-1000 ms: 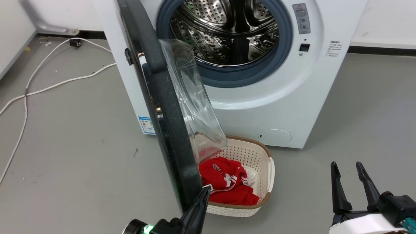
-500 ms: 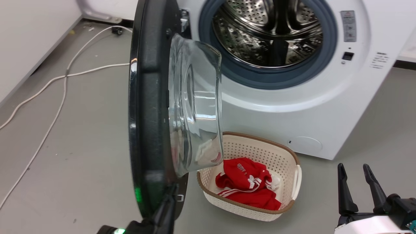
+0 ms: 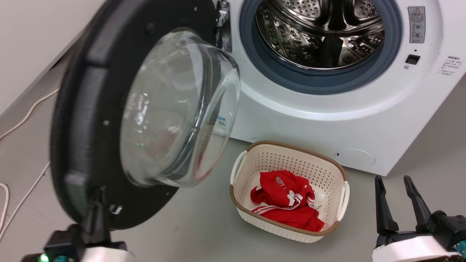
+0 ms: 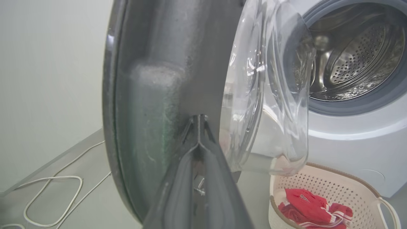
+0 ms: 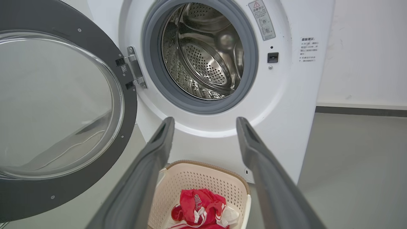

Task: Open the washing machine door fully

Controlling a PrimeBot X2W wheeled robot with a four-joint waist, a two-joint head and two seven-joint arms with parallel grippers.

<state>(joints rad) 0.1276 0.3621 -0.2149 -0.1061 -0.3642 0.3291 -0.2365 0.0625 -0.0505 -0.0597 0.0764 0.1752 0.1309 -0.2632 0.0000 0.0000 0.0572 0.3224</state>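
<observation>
Far left, a pale wall [image 4: 47,79] runs along the floor, and white cable [image 4: 54,197] lies in loops on the grey floor [image 3: 189,225] at its foot. Floor shows between that wall and the washing machine door [image 3: 94,120]. The door stands wide open on its hinge [image 3: 224,25] at the left of the opening, with its inner face and bulging glass bowl [image 3: 174,109] turned out into the room.

At the door's near, low edge is the left claw [image 3: 99,193]. Its two dark fingers are pressed together, pinching nothing I can see. In the left wrist view their tips rest against the dark inner rim of the door, and the small metal latch [image 4: 198,186] shows just behind them.

Right of the door, the washing machine [image 3: 327,120] has its grey rubber ring [image 3: 276,78] and perforated steel drum [image 3: 320,32] fully exposed. A blue label [image 3: 220,125] low on its front shows through the glass.

On the floor just before the machine, below the opening, sits a cream basket [image 3: 287,145] with a brown rim and a red garment [image 3: 287,198] with white stripes inside. It is right of the door's lower edge and apart from it.

Further right, the right claw [image 3: 392,179] hangs near me with its fingers spread, holding nothing, well apart from machine and basket. Beyond it are a warning sticker [image 3: 417,24] and the lock slot [image 3: 412,59] on the machine's right front.
</observation>
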